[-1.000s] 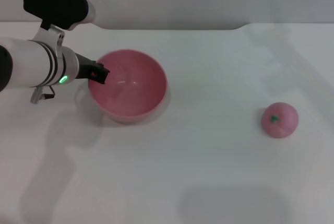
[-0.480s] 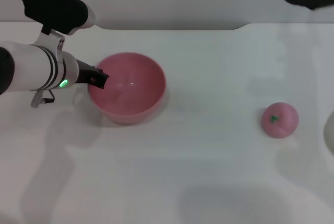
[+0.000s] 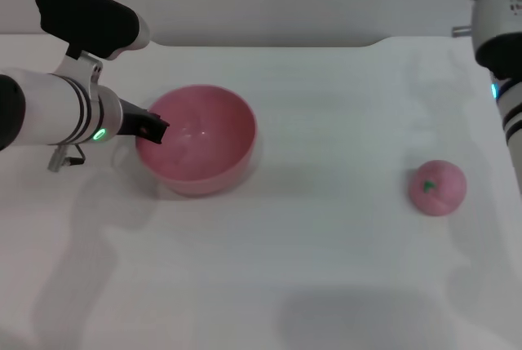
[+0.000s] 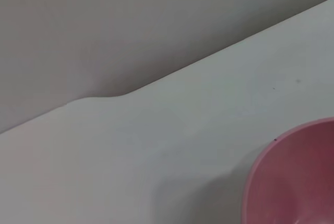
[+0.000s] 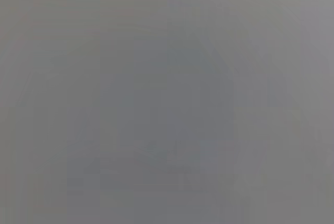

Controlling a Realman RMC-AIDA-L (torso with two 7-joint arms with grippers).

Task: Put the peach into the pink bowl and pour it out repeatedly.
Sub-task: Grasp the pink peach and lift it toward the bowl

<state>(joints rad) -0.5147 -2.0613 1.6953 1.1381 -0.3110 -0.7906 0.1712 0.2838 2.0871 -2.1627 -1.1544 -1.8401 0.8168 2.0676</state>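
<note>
The pink bowl [image 3: 198, 143] stands slightly tipped and empty on the white table, left of centre. My left gripper [image 3: 152, 128] is at the bowl's left rim, its dark fingertip over the edge, shut on the rim. A part of the bowl [image 4: 295, 179] shows in the left wrist view. The peach [image 3: 437, 188], small, round and pink with a green leaf mark, lies on the table far to the right. My right arm [image 3: 499, 32] reaches down along the right edge above the peach, and its fingers are out of the picture. The right wrist view is plain grey.
The white table [image 3: 326, 268] ends at a grey wall at the back, with a step in its back edge [image 3: 382, 41]. Nothing else stands on it between the bowl and the peach.
The right arm has come into view at the top right and moved down toward the peach's side. The bowl has shifted slightly left and tipped slightly toward the left gripper.
</note>
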